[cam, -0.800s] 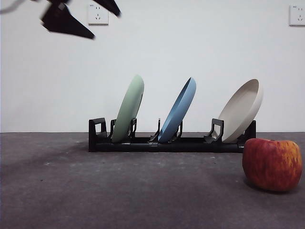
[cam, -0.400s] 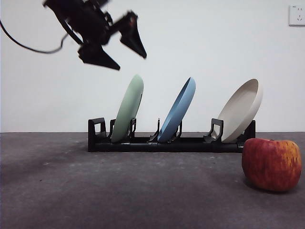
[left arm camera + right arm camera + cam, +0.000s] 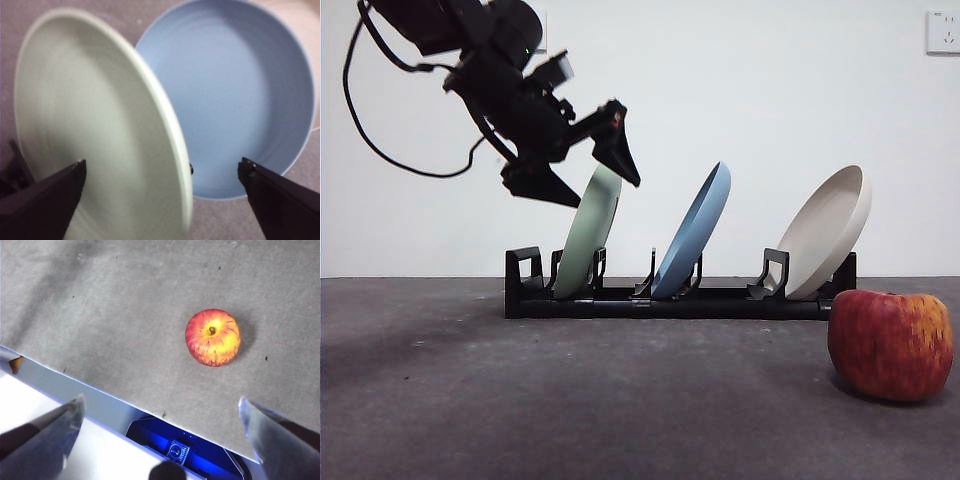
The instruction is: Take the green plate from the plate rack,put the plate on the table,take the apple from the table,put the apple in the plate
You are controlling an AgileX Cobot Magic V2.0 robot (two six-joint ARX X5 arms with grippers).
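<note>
The left gripper (image 3: 588, 170), spread wide, straddles the rim of the pale mint-green round plate (image 3: 586, 238) leaning in the long black plastic rack (image 3: 670, 300), ready to lift it.

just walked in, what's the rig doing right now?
The left gripper is at the top rim of the green plate, jaws open on either side of the rim, not closed. The plate leans in the plate rack beside the blue plate and cream plate. The apple sits untouched on the table. The right gripper waits open above it.
</note>
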